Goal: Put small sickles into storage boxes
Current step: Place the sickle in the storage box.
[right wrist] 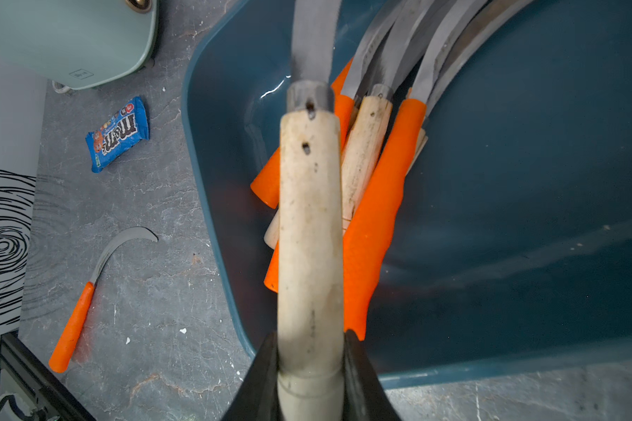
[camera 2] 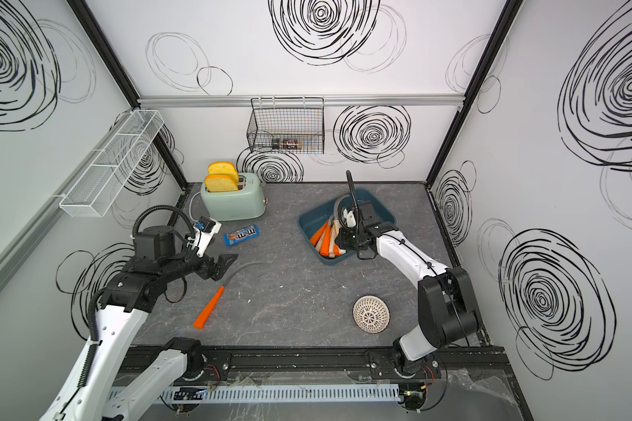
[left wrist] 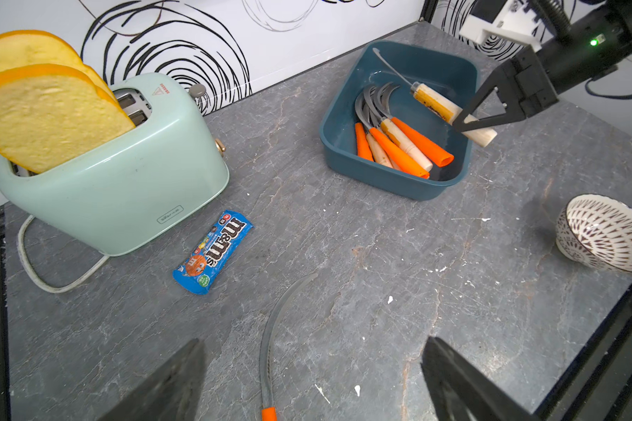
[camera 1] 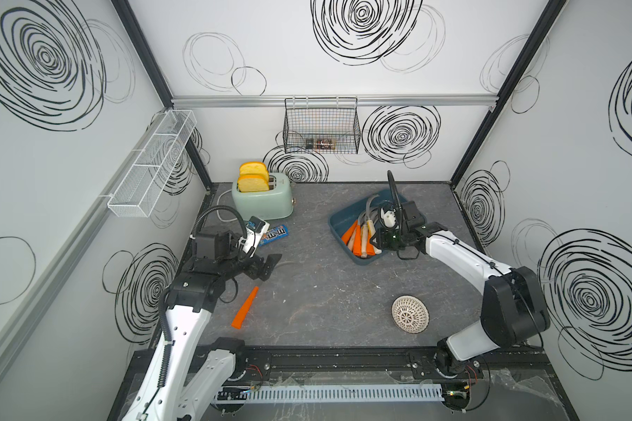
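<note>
Left end effector (camera 2: pixel 222 267) wide, right (right wrist: pixel 311 337) — clamped

**Bright, even light; softness only close to the lenses**

In both top views the enclosure is lit brightly and evenly from above, and the white walls (camera 1: pixel 270 22) are rendered without hot spots. Only faint, soft-edged shadows are cast on the worktop (camera 1: pixel 325 291). The black corner posts (camera 1: pixel 143 54) are splayed outward by wide-angle distortion. In the left wrist view the left claw's fingers (left wrist: pixel 168 386) are blurred, and a diffuse shadow is seen beside the patterned bowl (left wrist: pixel 606 233). In the right wrist view a small glare streak is caught on the floor of the teal tray (right wrist: pixel 489 182), and the wooden-handled sickle (right wrist: pixel 311 218) is rendered slightly soft.
</note>
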`<act>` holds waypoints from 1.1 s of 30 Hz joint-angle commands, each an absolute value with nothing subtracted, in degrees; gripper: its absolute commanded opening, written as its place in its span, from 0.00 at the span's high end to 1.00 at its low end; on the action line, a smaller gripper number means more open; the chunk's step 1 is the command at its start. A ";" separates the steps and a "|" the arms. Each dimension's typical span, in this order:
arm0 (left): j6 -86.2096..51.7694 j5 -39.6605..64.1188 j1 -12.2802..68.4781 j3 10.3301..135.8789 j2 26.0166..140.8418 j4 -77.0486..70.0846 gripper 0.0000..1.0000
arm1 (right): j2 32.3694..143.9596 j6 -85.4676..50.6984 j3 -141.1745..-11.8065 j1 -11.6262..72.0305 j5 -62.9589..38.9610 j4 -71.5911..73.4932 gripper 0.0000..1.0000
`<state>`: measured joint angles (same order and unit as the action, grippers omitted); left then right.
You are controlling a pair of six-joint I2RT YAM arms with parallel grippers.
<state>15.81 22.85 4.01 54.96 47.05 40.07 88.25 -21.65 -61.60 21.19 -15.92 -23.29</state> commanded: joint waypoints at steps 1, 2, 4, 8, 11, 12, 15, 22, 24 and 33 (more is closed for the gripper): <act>14.52 21.62 2.91 54.59 46.91 37.12 0.04 | 89.32 -22.30 -61.38 20.58 -17.79 -21.11 1.00; 14.56 21.53 2.70 54.67 46.93 37.13 0.04 | 89.55 -22.62 -61.26 20.48 -17.95 -20.89 1.00; 14.59 21.19 2.46 54.59 46.93 37.35 0.04 | 89.96 -23.39 -61.17 20.14 -18.38 -20.44 1.00; 14.61 21.51 2.11 54.32 46.68 37.57 0.04 | 90.38 -25.06 -60.30 19.07 -19.03 -18.64 1.00; 14.53 21.96 1.96 54.32 46.67 37.53 0.04 | 91.32 -26.15 -60.38 18.29 -19.51 -18.68 1.00; 14.55 22.05 1.98 54.32 46.67 37.54 0.04 | 91.59 -26.43 -60.41 18.20 -19.45 -18.62 1.00; 14.35 22.32 1.93 54.40 46.67 37.31 0.04 | 92.44 -27.11 -60.41 17.96 -19.68 -18.05 1.00; 14.30 22.76 1.63 54.76 46.60 36.91 0.04 | 93.75 -29.40 -60.61 17.66 -20.61 -16.13 1.00; 14.32 22.98 1.54 54.84 46.51 36.83 0.04 | 94.09 -29.93 -60.83 17.59 -20.77 -15.73 1.00; 14.84 23.29 1.01 54.58 46.05 37.00 0.04 | 97.00 -31.11 -62.30 17.84 -21.23 -15.82 0.90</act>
